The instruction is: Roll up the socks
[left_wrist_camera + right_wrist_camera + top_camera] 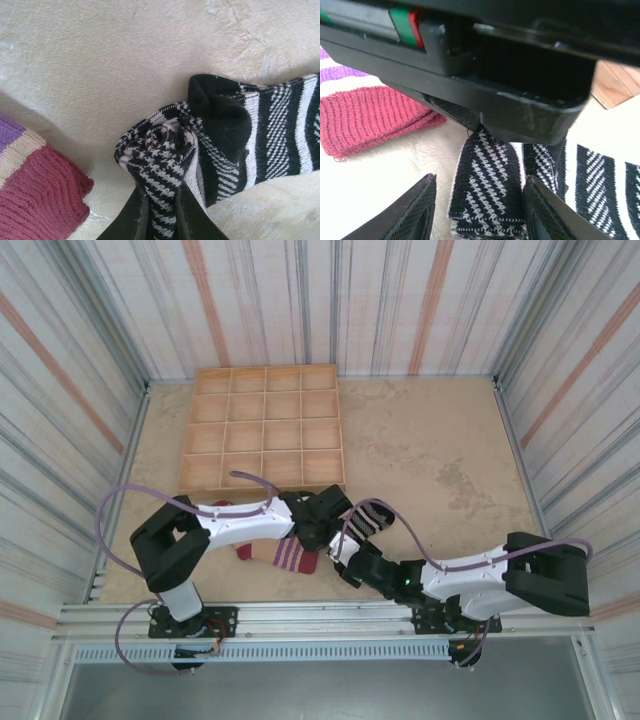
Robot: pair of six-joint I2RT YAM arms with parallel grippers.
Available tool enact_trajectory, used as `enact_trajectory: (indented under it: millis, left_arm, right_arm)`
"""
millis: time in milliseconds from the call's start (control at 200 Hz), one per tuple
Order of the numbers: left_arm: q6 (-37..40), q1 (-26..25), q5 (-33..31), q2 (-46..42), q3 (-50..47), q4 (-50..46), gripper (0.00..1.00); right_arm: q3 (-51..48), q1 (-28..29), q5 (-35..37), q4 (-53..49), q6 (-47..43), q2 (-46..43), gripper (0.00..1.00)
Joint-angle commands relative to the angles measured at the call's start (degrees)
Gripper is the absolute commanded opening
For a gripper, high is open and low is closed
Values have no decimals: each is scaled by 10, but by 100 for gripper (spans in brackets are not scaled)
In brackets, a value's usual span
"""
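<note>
Rolling the black fabric sock with grey-white stripes (227, 130) on the bench (430, 450).
Left tool (160, 202) clenched on its rolled end; right tool (480, 197) spread astride the fold, should close next; beige red-cuffed knit sock (285, 555) lies beside.

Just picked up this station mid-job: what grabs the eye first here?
The black striped sock, near the front of the table, has its bunched end pinched in the left gripper. The right gripper stands open astride the same sock, and the beige sock with its red cuff lies to the left.
</note>
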Motion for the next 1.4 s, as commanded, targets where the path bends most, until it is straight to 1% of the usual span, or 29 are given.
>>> enact_trajectory:
  millis: [0, 155, 361, 451, 596, 706, 792, 917, 942, 1017, 1037, 1082, 1177, 1247, 1393]
  left_arm:
    - [11, 5, 13, -7, -5, -2, 0]
    - [12, 7, 19, -6, -7, 3, 0]
    - [18, 10, 33, -6, -9, 11, 0]
    - [24, 13, 38, -5, -10, 9, 0]
    - [29, 14, 34, -8, -9, 2, 0]
    - [31, 14, 36, -7, -10, 5, 0]
    - [28, 14, 35, -7, -14, 14, 0]
    - [9, 15, 37, -19, -45, 61, 0]
    - [7, 15, 36, -22, -52, 74, 3]
    - [0, 16, 33, -31, -68, 106, 17]
    - [2, 17, 32, -31, -69, 109, 20]
    - [4, 18, 33, -31, -68, 112, 30]
    - [14, 22, 35, -31, -62, 112, 43]
    - [23, 22, 27, -35, -59, 110, 56]
    - [32, 23, -2, -55, -61, 93, 63]
  right_arm:
    - [16, 1, 17, 25, -10, 22, 47]
    - [28, 0, 23, 23, -4, 51, 43]
    - [25, -1, 54, 22, 9, 61, 43]
    - [26, -2, 66, 23, 7, 64, 46]
    - [33, -6, 72, 14, 6, 73, 44]
    - [36, -6, 66, 12, 8, 78, 36]
    - [39, -6, 62, 3, 15, 80, 22]
    - [41, -6, 41, -20, 42, 78, 7]
    - [39, -7, 35, -21, 50, 78, 5]
    - [27, -17, 6, -16, 78, 78, 0]
    - [23, -19, -1, -12, 85, 78, 0]
    - [15, -24, -12, -3, 100, 80, 0]
    - [4, -34, -32, 5, 127, 80, 0]
    - [-9, -50, -66, 18, 144, 75, 0]
    - [-37, -88, -130, 38, 180, 58, 0]
